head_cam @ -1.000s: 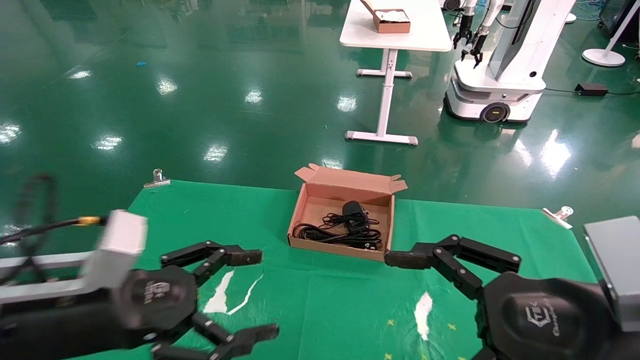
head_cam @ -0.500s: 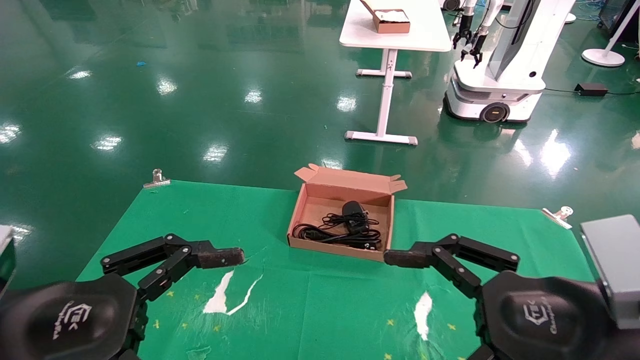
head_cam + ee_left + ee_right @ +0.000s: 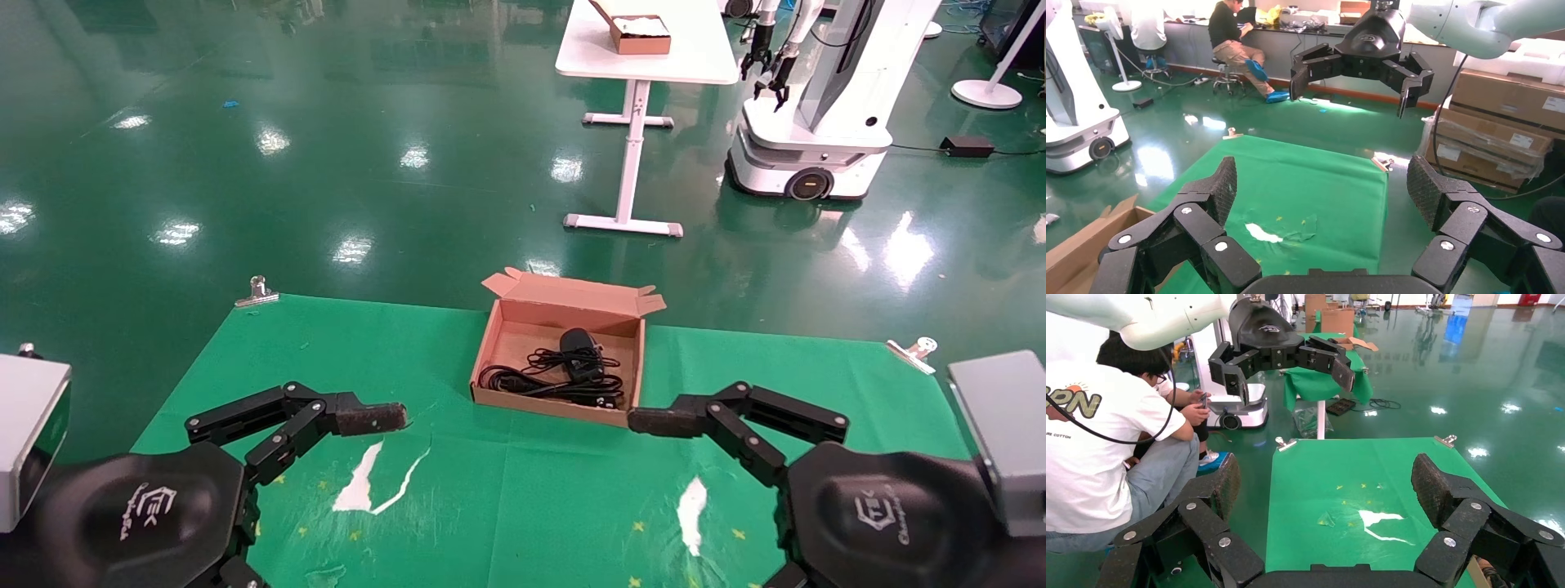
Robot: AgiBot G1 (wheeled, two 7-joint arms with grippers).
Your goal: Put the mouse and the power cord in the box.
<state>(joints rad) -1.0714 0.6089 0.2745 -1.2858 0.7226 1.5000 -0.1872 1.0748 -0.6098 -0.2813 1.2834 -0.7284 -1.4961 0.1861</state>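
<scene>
Matt brown cardboard box (image 3: 492,341) just beyond the claws, matt green cloth (image 3: 523,490) beneath them with torn white patches, rough textured black pads (image 3: 1226,188), smooth black plastic gripper housings, glossy green floor (image 3: 327,147) farther off.

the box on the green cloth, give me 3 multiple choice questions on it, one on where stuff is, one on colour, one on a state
1. Where is the mouse?
A. on the cloth beside the box
B. inside the box
C. in the left gripper

2. What colour is the power cord?
A. white
B. red
C. black

3. What state are the left gripper and the right gripper in?
A. both open and empty
B. both shut
C. one shut on the mouse

Answers:
1 B, the head view shows it lying within the cardboard walls.
2 C, its loops are black against the brown floor.
3 A, each wrist view shows fingers spread with nothing between.
</scene>
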